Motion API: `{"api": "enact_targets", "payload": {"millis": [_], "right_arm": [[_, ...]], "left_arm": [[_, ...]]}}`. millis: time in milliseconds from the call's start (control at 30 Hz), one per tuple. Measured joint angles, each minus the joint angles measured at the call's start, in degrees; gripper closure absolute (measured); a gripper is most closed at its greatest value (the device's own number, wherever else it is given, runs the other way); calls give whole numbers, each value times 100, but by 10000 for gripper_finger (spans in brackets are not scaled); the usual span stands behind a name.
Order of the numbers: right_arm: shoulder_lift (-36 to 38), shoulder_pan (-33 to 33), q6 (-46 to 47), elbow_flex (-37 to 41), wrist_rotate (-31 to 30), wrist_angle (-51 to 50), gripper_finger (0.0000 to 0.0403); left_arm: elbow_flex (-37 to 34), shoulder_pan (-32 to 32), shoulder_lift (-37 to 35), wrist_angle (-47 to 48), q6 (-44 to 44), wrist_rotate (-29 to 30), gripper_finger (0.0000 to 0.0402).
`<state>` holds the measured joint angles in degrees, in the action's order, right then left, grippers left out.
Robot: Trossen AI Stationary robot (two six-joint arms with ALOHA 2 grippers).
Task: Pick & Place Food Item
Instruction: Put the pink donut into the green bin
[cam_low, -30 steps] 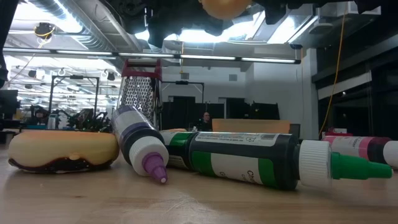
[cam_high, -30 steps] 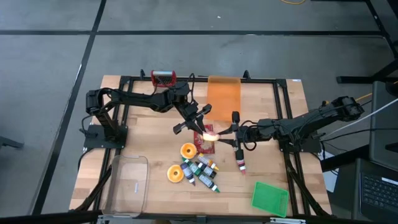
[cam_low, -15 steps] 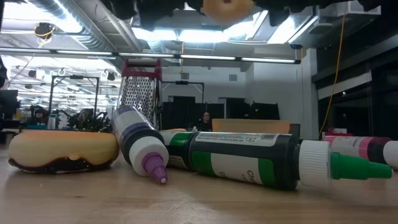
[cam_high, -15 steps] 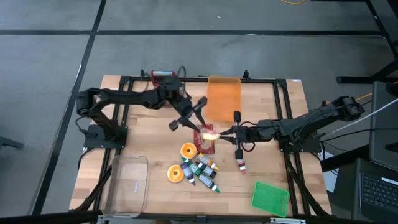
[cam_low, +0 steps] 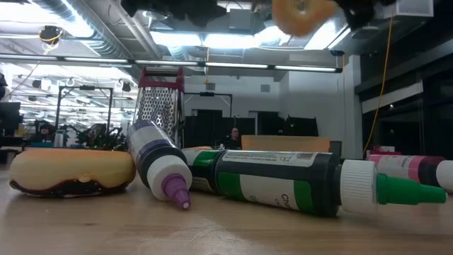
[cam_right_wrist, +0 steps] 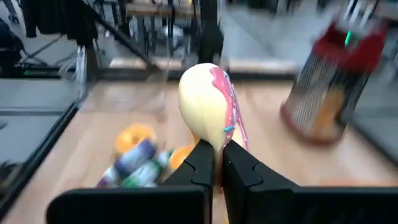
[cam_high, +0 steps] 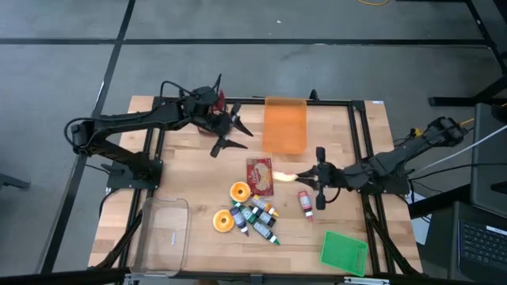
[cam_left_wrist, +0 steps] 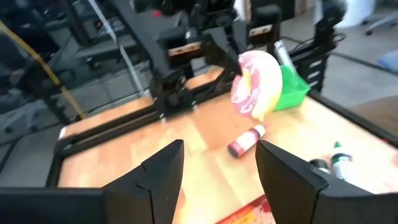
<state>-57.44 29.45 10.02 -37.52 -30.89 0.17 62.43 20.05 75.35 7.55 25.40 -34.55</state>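
Note:
A doughnut with pink frosting is up in the air over the table's middle, with my right gripper shut on it. It also shows in the left wrist view, doughnut, and at the top of the low view, doughnut. My left gripper stands open and holds nothing, at the far left next to the red-topped grater. A red packet lies flat on the table just left of the doughnut. My right gripper pinches the doughnut's ring at one spot between its two fingers. The fingers come nearly level from the table's right side. The doughnut stands on edge beyond the fingertips, lifted clear of the table.
Two orange doughnuts and several squeeze bottles lie near the front middle, and one more bottle under my right arm. An orange sheet lies at the far middle, a clear tub front left, a green box front right.
My left gripper has opened, let go of the doughnut and drawn back up toward the table's far left edge, tipping up toward level. My right gripper has shut on the doughnut and carried it a little toward the table's right edge, clear of the table.

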Motion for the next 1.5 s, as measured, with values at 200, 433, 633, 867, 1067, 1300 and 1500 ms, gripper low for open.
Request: {"api": "enact_targets", "payload": {"millis": [200, 433, 633, 867, 1067, 1300, 1500], "right_arm": [[-3, 578, 2265, -555, 24, -2334, 392], [-320, 1163, 4128, -1657, 845, -4407, 393], [-619, 1619, 5756, -1812, 1842, -4708, 393], [-1178, 2146, 7365, -1810, 3144, -4687, 393], [-1407, 2605, 8063, -1810, 3628, -4320, 393], [-1594, 2782, 8296, -1810, 3516, -4173, 393], [-1803, 2782, 8277, -1810, 3480, -4125, 389]], "left_arm": [[0, -47, 51, 43, 35, 187, 212], [-2, -229, 103, 38, 89, 348, 212], [-2, -330, 105, -26, 132, 346, 214], [-2, -326, 105, -50, 134, 343, 214], [-2, -328, 105, -50, 137, 337, 217], [-2, -326, 105, -50, 137, 306, 217], [-2, -326, 105, -50, 129, 305, 215]]}}
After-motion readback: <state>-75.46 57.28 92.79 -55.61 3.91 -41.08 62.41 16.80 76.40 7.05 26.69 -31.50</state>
